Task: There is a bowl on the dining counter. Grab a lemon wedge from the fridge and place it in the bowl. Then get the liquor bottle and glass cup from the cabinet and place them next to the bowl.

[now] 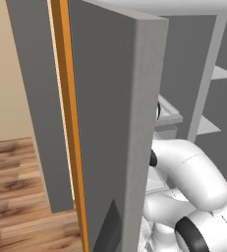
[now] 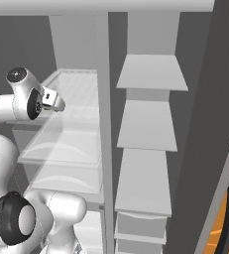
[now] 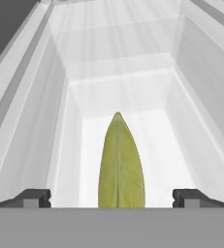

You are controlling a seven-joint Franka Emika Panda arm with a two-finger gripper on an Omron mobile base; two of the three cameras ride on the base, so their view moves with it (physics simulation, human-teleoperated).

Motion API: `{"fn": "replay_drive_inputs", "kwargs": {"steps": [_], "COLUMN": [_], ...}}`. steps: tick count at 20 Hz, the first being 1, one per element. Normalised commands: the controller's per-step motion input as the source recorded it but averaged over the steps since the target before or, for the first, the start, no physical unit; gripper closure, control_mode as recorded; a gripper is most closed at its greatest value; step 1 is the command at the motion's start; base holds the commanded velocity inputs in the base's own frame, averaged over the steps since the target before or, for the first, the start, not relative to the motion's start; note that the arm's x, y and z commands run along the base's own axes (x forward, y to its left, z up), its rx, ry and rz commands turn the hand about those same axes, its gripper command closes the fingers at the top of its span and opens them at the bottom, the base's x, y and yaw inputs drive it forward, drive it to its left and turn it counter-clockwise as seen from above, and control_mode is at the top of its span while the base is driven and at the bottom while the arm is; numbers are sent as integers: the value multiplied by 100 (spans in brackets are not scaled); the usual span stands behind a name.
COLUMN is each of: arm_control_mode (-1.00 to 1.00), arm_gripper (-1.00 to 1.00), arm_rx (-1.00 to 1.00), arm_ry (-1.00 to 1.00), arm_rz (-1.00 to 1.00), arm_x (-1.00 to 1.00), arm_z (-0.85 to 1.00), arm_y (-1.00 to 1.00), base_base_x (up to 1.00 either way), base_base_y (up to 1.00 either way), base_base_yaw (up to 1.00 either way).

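We see one lemon wedge (image 3: 120,164) lying on the white fridge shelf (image 3: 157,97), pointing away from us. Our one claw (image 3: 111,197) is released, its two fingertips (image 3: 33,197) spread wide, one on either side of the wedge, neither touching it.

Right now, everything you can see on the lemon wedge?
The lemon wedge looks yellow-green and matte, a pointed leaf-like shape with a faint ridge down its middle. In the hand view it lies on the pale floor of a white, translucent-looking fridge bin, tip pointing away, its near end hidden behind the grey gripper body at the view's bottom. It sits centred between the open gripper fingertips, neither of which touches it. Nothing else is on it.
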Motion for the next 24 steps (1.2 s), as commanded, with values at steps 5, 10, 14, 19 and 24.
{"fn": "replay_drive_inputs", "kwargs": {"steps": [5,10,14,19,24], "arm_control_mode": [-100,-100,-100,-100,-100], "arm_gripper": [100,100,100,100,100], "arm_rx": [0,0,0,0,0], "arm_ry": [3,1,-1,-14,-7], "arm_rz": [0,0,0,0,0], "arm_x": [18,10,3,-10,-4], "arm_z": [-21,-16,-1,18,15], "arm_y": [0,0,0,5,11], "base_base_x": [0,0,0,0,0], "base_base_y": [0,0,0,0,0], "base_base_yaw": [0,0,0,0,0]}}
